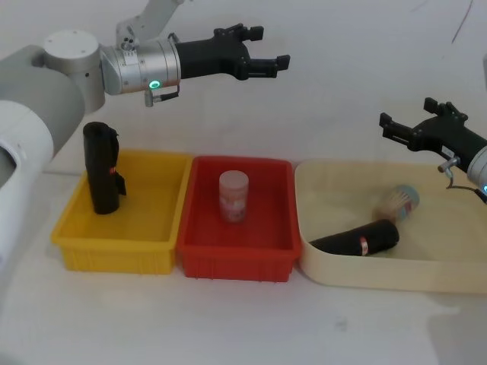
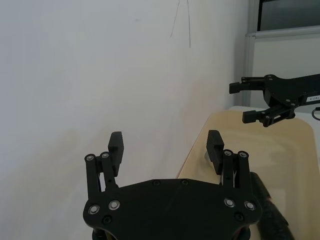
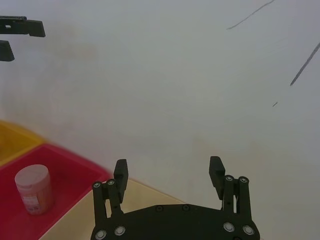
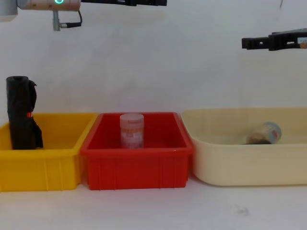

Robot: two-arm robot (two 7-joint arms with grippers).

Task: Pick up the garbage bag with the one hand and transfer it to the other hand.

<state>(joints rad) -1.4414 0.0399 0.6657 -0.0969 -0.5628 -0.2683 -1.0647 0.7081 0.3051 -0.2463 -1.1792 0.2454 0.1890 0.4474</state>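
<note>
White covers both the table (image 1: 228, 319) and the wall (image 1: 342, 61) behind it, the wall marked by a few thin dark lines high on the right. Three bins stand in a row, side by side: a cream tub (image 1: 335, 266) on the right, a red bin (image 1: 236, 262) in the middle and a yellow bin (image 1: 114, 247) on the left. Two black rolls are in view. The garbage bag (image 1: 358, 239) lies on its side at the near left of the cream tub, its small red-and-white label showing; a lumpier black roll (image 1: 101, 169) stands upright at the far left of the yellow bin. One pinkish jar (image 1: 233, 196) stands upright in the red bin, and one small container (image 1: 402, 201), perhaps a bottle, lies tilted farther back in the cream tub. The left gripper (image 1: 265, 53) hangs high over the red bin, fingers spread and empty. The right gripper (image 1: 396, 131) hovers above the cream tub's far right, also spread and empty.
</note>
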